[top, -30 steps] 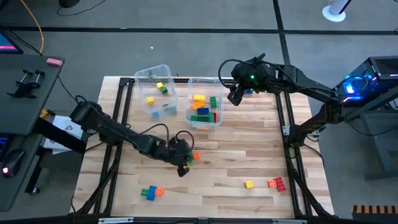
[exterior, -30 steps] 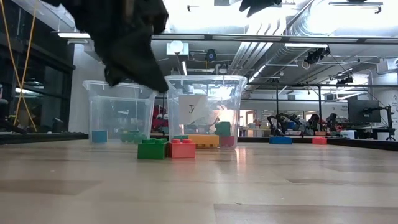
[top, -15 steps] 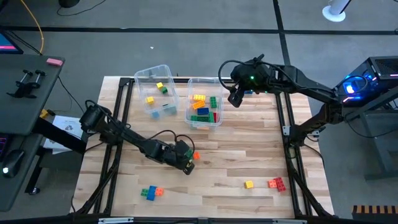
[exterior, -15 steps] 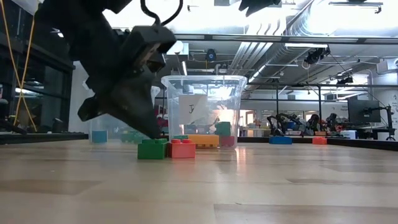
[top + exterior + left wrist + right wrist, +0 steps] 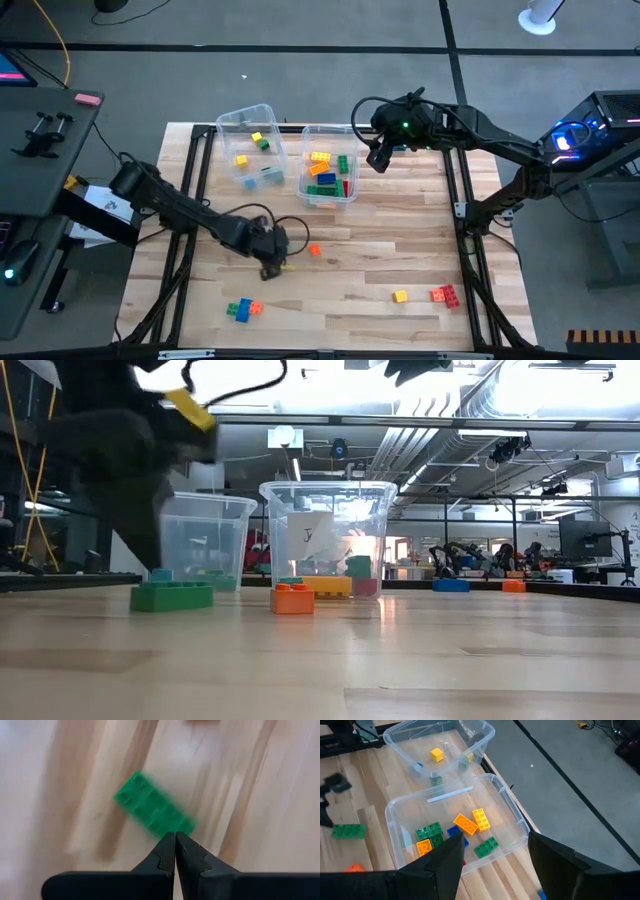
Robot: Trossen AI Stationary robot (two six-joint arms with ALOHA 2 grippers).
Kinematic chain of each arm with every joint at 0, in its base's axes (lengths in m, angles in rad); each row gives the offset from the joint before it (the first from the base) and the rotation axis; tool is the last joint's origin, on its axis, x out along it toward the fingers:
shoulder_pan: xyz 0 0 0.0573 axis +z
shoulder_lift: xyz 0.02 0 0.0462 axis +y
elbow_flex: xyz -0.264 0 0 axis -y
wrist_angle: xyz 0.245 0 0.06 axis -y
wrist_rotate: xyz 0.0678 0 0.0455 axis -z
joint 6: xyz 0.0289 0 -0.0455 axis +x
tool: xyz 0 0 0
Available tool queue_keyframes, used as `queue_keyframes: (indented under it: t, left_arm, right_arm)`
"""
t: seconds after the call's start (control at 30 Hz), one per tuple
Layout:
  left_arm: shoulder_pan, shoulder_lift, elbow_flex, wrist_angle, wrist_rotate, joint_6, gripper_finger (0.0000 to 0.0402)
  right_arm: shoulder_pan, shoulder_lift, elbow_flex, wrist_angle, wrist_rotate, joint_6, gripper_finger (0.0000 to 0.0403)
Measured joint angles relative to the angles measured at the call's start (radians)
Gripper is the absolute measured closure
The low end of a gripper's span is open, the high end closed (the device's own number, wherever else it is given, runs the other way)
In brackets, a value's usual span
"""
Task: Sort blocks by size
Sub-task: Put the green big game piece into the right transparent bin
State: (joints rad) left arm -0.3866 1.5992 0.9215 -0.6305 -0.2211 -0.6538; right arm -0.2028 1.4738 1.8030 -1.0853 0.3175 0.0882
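Our left arm reaches from the left edge out over the middle of the surface, wrist bent low. Left gripper (image 5: 270,268) sits down near the wood, its fingers (image 5: 167,851) pressed tip to tip with nothing between them. Our right arm stretches in from the right side toward the far edge, held high. Right gripper (image 5: 377,157) hangs there, fingers (image 5: 451,856) spread apart and empty.

2 clear bins (image 5: 250,150), wood table (image 5: 380,260)

High cam overhead; low, wrists probably share green block (image 5: 171,596).
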Motion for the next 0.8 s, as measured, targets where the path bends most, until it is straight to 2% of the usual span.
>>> queue_keyframes:
  t: [0.1,0.17,0.23,0.3,0.4,0.5,0.63,0.8]
  left_arm:
    - [0.002,-0.074,0.0,-0.096,-0.001,0.065,0.0401]
    - [0.002,-0.133,0.0,-0.125,-0.002,0.045,0.0401]
    - [0.002,-0.19,0.002,-0.108,-0.023,-0.064,0.0401]
    - [0.001,-0.225,0.002,-0.082,-0.074,-0.235,0.0401]
    - [0.0,-0.233,-0.006,-0.035,-0.131,-0.472,0.0392]
    - [-0.004,-0.183,-0.008,0.008,-0.128,-0.593,0.0358]
    - [-0.01,-0.113,-0.007,0.087,-0.119,-0.673,0.0286]
    - [0.008,-0.058,0.019,0.108,-0.056,-0.606,0.0191]
  right_arm:
    - [0.0,0.0,0.0,0.003,0.0,0.0,0.0185]
    - [0.0,0.0,0.0,0.004,0.0,0.0,0.0185]
    - [0.0,0.0,0.0,0.004,0.0,0.0,0.0185]
    - [0.0,0.0,0.0,0.004,0.0,0.0,0.0185]
    - [0.0,0.0,0.0,0.004,0.0,0.0,0.0185]
    - [0.0,0.0,0.0,0.004,0.0,-0.004,0.0185]
    - [0.0,0.0,0.0,0.004,0.0,-0.018,0.0185]
    - [0.0,0.0,0.0,0.004,0.0,-0.018,0.0185]
